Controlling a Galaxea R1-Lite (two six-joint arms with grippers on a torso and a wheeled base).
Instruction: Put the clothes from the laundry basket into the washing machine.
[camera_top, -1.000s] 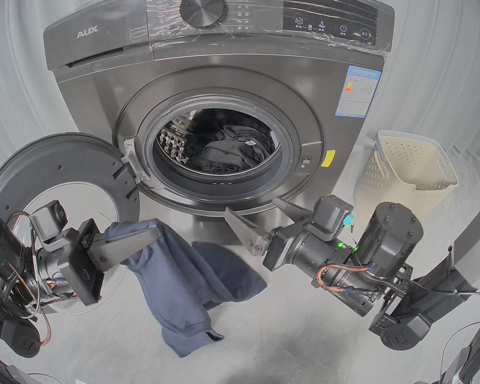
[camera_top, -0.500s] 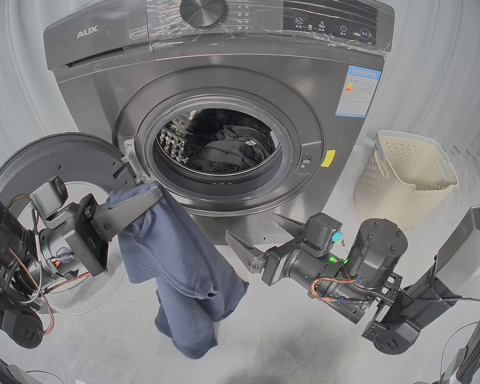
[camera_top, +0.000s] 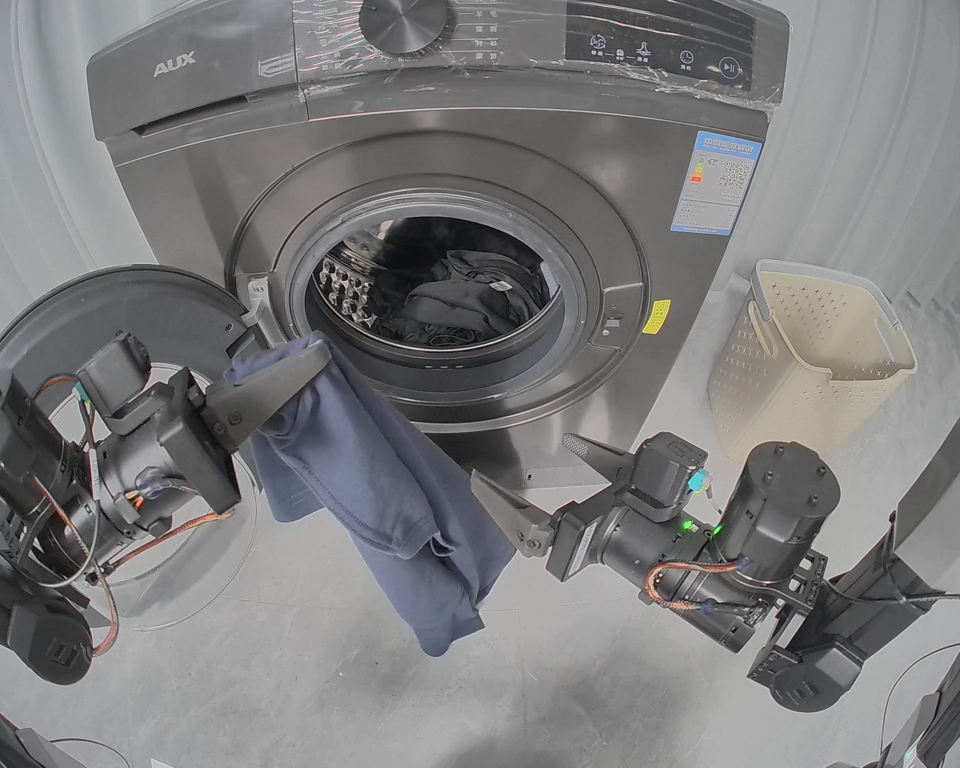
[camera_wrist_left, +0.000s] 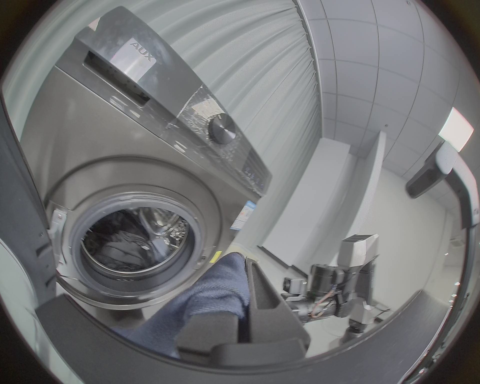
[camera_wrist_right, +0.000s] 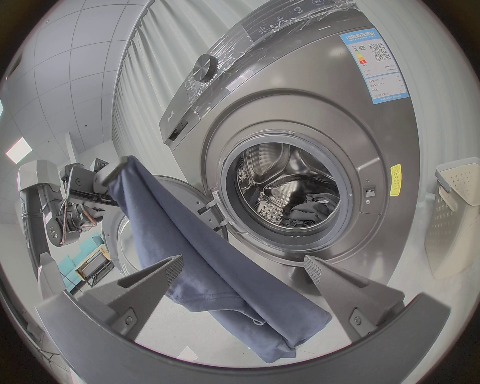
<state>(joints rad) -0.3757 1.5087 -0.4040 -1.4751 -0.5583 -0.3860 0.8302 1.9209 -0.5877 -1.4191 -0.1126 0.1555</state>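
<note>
Left gripper (camera_wrist_left: 246, 280) clamping blue garment (camera_wrist_left: 215, 296), washing machine (camera_wrist_left: 150, 160) beyond — dark clothes (camera_wrist_left: 117, 246) in drum (camera_wrist_left: 160, 227)

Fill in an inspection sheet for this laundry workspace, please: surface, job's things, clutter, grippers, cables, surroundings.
Surface: smooth pale floor.
Job's things: blue garment hangs from the left gripper in front of the washing machine; its door is open; dark clothes lie in the drum; laundry basket stands right of the machine, no clothes seen inside.
Clutter: nothing seen.
Grippers: left gripper shut on the blue garment; right gripper open, holding nothing, low before the machine.
Cables: orange cables looped at both wrists.
Surroundings: pale curtain behind the machine.
</note>
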